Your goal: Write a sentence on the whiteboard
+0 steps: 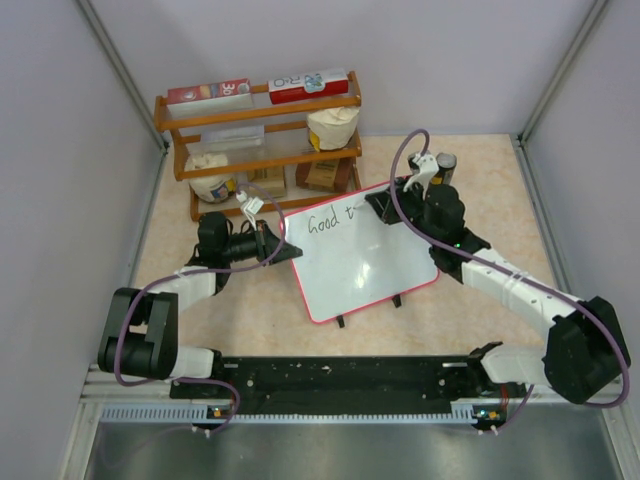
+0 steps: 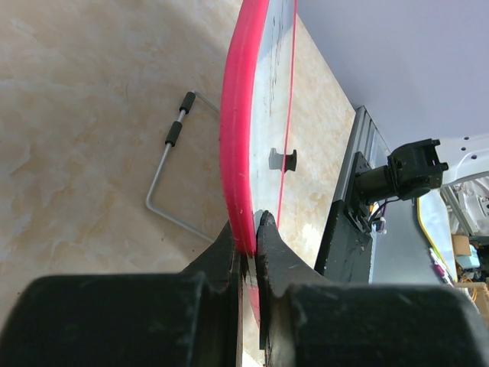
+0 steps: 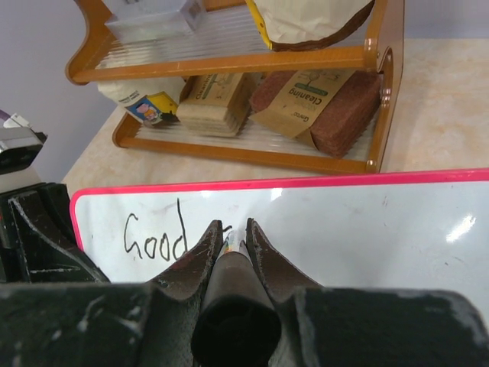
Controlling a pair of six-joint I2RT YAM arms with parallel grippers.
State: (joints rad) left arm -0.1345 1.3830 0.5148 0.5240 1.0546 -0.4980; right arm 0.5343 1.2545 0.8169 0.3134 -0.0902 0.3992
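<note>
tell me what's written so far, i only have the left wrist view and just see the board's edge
Observer: The writing on the board reads "Good", and the top view shows a next letter started.
Operator: is the right gripper holding the marker
Observer: Yes, the right gripper is shut on a black marker, with its tip at the board just right of "Good".
Operator: anything behind the board
Observer: A wooden rack holding boxes and pads stands beyond its far edge.
</note>
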